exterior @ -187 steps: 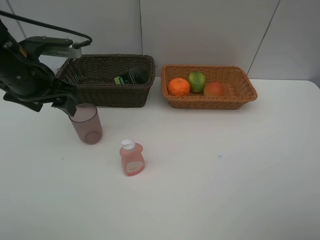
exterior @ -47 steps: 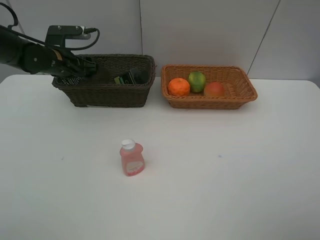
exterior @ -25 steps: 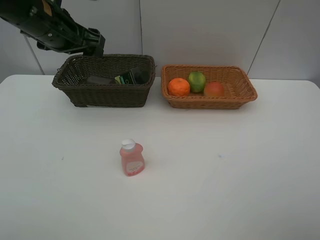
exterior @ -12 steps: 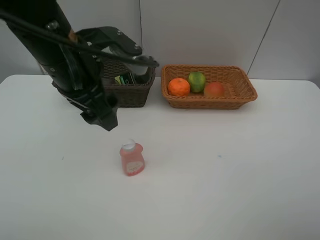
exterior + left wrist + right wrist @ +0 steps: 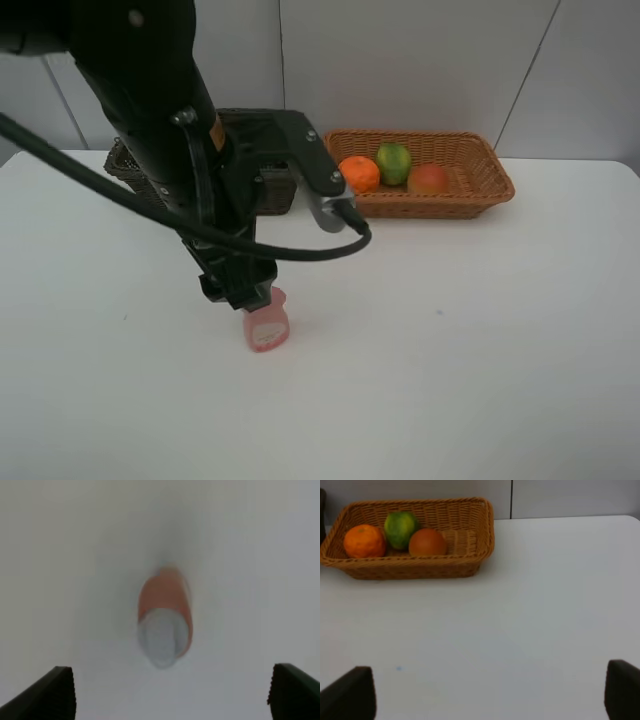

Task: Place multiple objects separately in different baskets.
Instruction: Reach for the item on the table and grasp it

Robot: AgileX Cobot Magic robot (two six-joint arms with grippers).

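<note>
Inside orange-tan basket: three fruits.

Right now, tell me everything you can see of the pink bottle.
The pink bottle is small, looks like plastic, and has a white cap and a pale label on its front. It stands upright on the white table, apart from both baskets, out in the open. The left gripper hangs directly above it, fingers spread either side of the cap; nothing is seen touching the bottle but the table.
</note>
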